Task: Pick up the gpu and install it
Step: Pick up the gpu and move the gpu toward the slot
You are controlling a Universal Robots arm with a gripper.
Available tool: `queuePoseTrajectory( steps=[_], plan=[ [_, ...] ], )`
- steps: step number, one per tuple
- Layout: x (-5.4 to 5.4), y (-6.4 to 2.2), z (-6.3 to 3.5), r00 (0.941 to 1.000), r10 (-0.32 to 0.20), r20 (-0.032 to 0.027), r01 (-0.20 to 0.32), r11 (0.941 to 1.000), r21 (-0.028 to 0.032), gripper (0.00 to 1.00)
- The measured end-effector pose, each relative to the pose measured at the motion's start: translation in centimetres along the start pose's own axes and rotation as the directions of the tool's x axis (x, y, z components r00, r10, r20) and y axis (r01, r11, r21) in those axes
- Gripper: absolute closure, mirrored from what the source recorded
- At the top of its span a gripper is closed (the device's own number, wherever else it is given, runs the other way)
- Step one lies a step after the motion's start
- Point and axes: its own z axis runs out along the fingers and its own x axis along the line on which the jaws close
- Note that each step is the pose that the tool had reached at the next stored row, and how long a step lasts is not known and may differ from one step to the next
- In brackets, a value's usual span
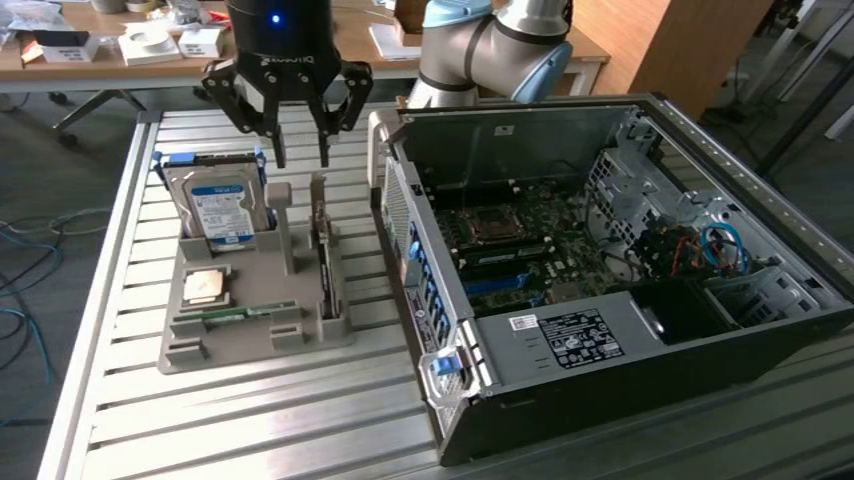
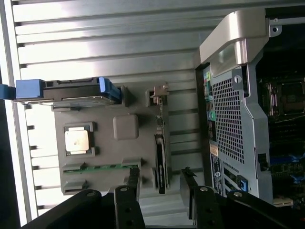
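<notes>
The gpu (image 1: pixel 324 262) stands on edge in a slot of the grey holder (image 1: pixel 254 345), a thin dark card with its pale metal bracket (image 1: pixel 318 190) at the far end. My gripper (image 1: pixel 302 160) hangs open just above that bracket end, holding nothing. In the wrist view the gpu (image 2: pixel 161 162) appears edge-on as a narrow dark strip, and its near end lies between my two fingertips (image 2: pixel 133 180). The open computer case (image 1: pixel 747 330) lies on the exterior view's right with its motherboard (image 1: pixel 521 250) exposed.
The grey holder also carries an upright silver hard drive (image 1: pixel 220 210) with blue rails, a processor chip (image 1: pixel 203 287) and a green memory stick (image 1: pixel 234 315). The case's side wall (image 1: pixel 400 200) stands close beside the holder. A cluttered wooden desk (image 1: pixel 160 45) is behind.
</notes>
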Motion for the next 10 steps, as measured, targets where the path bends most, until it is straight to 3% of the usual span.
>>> queuePoseTrajectory(
  steps=[10],
  plan=[
    [0.02, -0.04, 1.03, 1.0, 0.0, -0.0001, 0.0, 1.0, 0.0001, 0.53]
  ],
)
